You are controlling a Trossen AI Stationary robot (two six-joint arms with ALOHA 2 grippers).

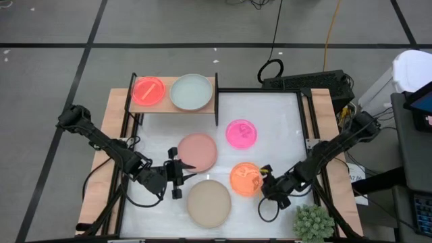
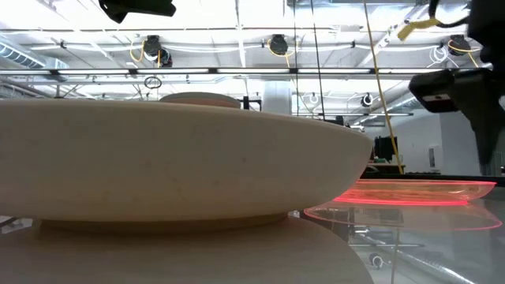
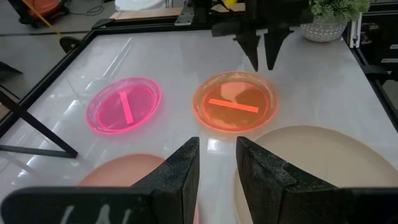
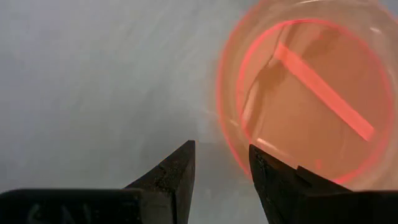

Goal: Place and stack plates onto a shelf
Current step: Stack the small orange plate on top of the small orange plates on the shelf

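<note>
The light-wood shelf stands at the table's far left and bears a small neon orange plate and a larger pale grey plate. Flat on the table lie a dusty-pink plate, a neon pink plate, a neon orange plate and a beige plate. My right gripper is open and points down just above the orange plate's right rim. My left gripper is open with nothing in it, hovering between the dusty-pink and beige plates.
A spiky green plant in a pot stands at the table's near right corner, close in front of my right arm. The shelf's black frame rises at its right end. Bare white tabletop lies to the right of the shelf.
</note>
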